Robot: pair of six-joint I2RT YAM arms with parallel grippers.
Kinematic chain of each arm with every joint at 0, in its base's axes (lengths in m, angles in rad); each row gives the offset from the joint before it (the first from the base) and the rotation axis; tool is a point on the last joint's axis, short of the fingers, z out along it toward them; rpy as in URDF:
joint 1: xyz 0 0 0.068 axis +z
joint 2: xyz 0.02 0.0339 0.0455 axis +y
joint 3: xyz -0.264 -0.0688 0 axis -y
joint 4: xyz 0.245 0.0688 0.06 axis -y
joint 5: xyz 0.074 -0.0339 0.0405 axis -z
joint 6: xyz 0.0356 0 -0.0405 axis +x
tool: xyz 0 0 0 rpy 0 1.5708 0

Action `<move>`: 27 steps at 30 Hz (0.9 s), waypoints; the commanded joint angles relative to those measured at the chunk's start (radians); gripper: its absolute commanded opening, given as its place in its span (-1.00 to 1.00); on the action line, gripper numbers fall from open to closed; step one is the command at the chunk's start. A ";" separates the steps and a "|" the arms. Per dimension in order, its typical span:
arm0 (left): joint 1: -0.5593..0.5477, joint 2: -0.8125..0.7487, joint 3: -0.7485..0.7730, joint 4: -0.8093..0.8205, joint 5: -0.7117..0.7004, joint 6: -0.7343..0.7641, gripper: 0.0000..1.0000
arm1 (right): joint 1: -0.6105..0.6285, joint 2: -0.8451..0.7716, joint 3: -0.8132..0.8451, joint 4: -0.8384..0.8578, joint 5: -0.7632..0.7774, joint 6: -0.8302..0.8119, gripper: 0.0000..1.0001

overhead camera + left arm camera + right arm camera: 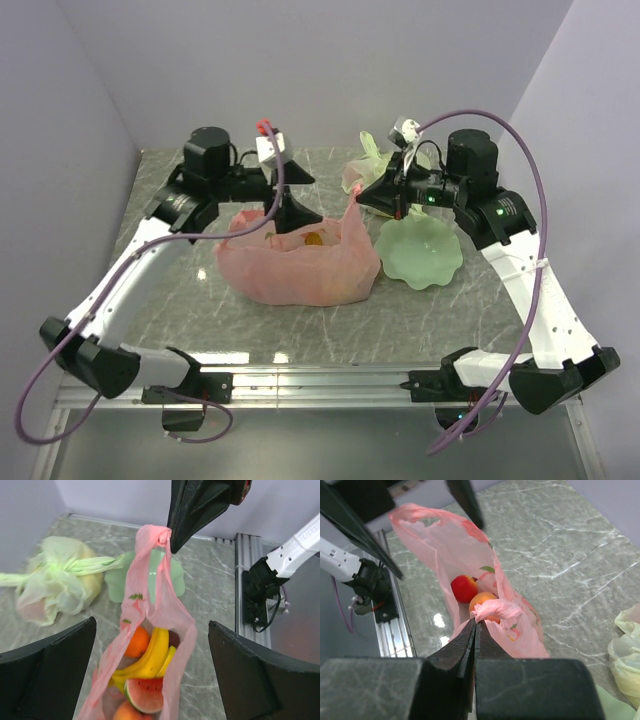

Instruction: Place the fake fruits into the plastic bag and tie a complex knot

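1. Two fingers of the right gripper pressed flat together, no gap between them. Pinched at their tips: a bunched handle of the plastic bag, lifted above the rest of the pink film.
2. Just past those tips and lower, down inside the bag: a round orange and a red fruit, side by side.
3. Farther out from the right gripper, over the bag's opposite rim: the left gripper, spread wide and gripping nothing, one finger on either side of the bag's mouth.
4. Straight below the left gripper, within the mouth: yellow bananas in the middle, the orange to their left, a watermelon slice nearer the claw. At the very bottom edge, part of another orange-red fruit, too cropped to name.
5. Ahead of the left gripper: the pinched handle, rising in a narrow strip to the right gripper's tips.
6. Beyond that strip, on the marble table: a pale green plate, partly hidden behind the pink film.
7. Left of the plate, and touching it with a twisted tail: a knotted pale green bag.
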 commanded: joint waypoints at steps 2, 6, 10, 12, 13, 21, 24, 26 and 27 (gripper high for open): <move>-0.052 0.054 -0.011 0.230 0.098 0.003 0.99 | 0.008 -0.043 -0.004 -0.006 -0.055 -0.056 -1.00; -0.097 0.100 -0.041 0.315 0.098 -0.008 0.99 | 0.012 -0.048 -0.005 -0.021 -0.095 -0.081 -1.00; -0.130 0.140 -0.054 0.379 0.101 -0.023 0.99 | 0.015 -0.036 0.021 -0.043 -0.116 -0.096 -1.00; -0.138 0.167 -0.041 0.390 0.111 -0.024 0.99 | 0.017 -0.023 0.042 -0.055 -0.142 -0.107 -1.00; -0.147 0.178 -0.035 0.384 0.111 -0.014 0.99 | 0.017 -0.019 0.047 -0.065 -0.150 -0.112 -1.00; -0.160 0.295 0.054 0.372 0.126 -0.020 -0.11 | 0.038 0.000 0.065 -0.093 -0.215 -0.170 -1.00; -0.163 0.302 0.052 0.386 0.132 -0.032 -0.81 | 0.038 0.001 0.070 -0.095 -0.195 -0.169 -1.00; -0.164 0.301 0.049 0.381 0.126 -0.046 -0.99 | 0.037 -0.014 0.059 -0.084 -0.137 -0.142 -0.78; -0.163 0.298 0.040 0.383 0.121 -0.057 -0.99 | 0.035 -0.020 0.056 -0.081 -0.115 -0.139 -0.67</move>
